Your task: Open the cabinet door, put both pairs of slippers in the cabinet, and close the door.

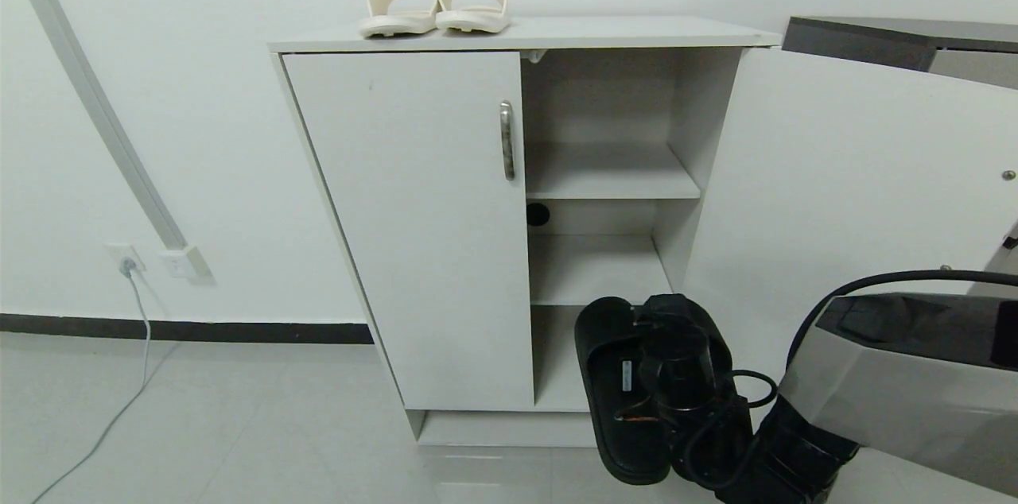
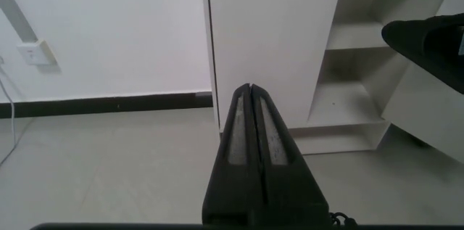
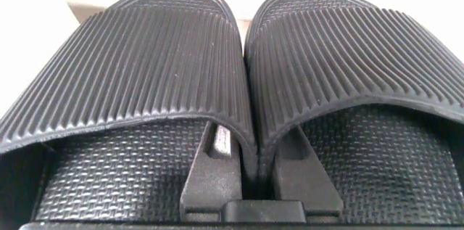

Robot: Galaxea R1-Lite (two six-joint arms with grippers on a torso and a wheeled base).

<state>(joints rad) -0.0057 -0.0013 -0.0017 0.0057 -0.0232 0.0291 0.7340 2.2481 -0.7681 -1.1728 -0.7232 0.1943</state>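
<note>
Cabinet door (image 1: 835, 194) open, cream slippers (image 1: 436, 7) on top. My right claw (image 3: 252, 150) clamps black slippers (image 1: 616, 401) (wrist view: fingers (image 3: 216, 165) under straps (image 3: 145, 63)); left claw (image 2: 250, 114) pinched closed.

**Pair clamped in the right gripper (image 1: 672, 365), left gripper (image 2: 249, 99) closed on nothing**

The right arm (image 1: 899, 385) comes in from the lower right of the head view. Its grey shell leads down to a black wrist (image 1: 795, 452) with a looped cable (image 1: 747, 389). The right gripper points forward and slightly down. Its two fingers (image 3: 217, 168) sit under the straps of the black slippers (image 1: 616, 397) and pinch the pair's touching inner sides between them. The left gripper is low above the floor and points forward, its fingers pressed flat together.
</note>
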